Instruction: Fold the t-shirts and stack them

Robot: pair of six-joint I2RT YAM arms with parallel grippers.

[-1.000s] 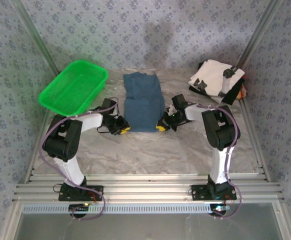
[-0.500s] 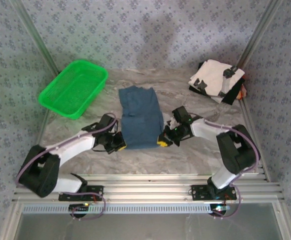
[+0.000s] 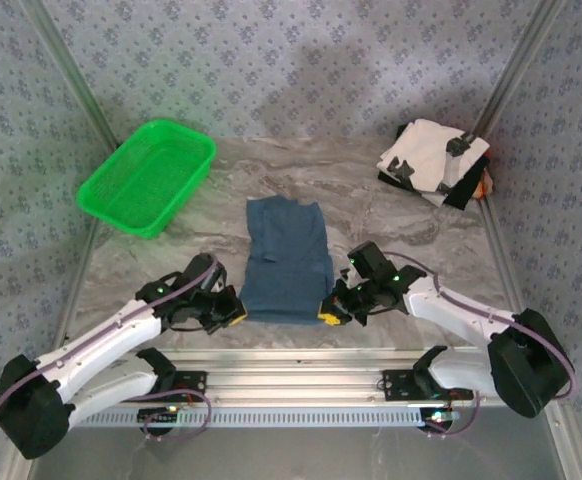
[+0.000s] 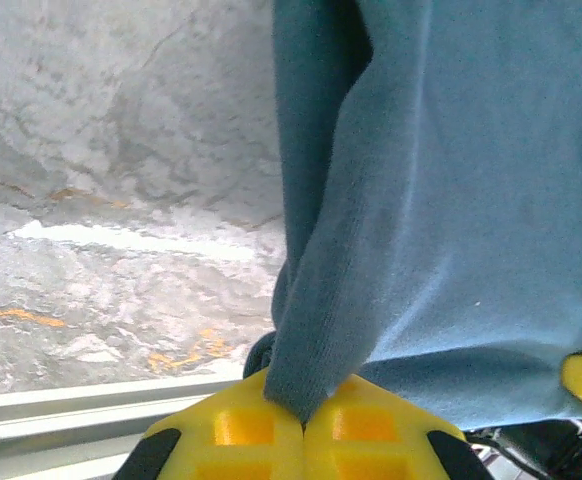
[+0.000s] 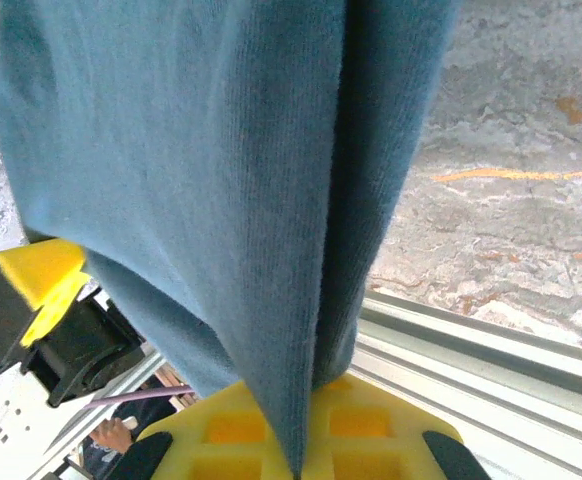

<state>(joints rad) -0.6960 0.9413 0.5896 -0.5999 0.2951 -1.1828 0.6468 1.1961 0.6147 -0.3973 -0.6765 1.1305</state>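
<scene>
the dusty-blue t-shirt (image 3: 288, 260) lies at the near edge of the counter (image 3: 401, 220), its near corners pinched tight by the left end effector (image 3: 233, 311) and right end effector (image 3: 328, 313). both corners should be lifted level, so no skew is folded in.

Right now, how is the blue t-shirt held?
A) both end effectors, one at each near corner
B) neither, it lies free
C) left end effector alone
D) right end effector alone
A: the left end effector and the right end effector are each shut on a near corner of the blue t-shirt.
</scene>
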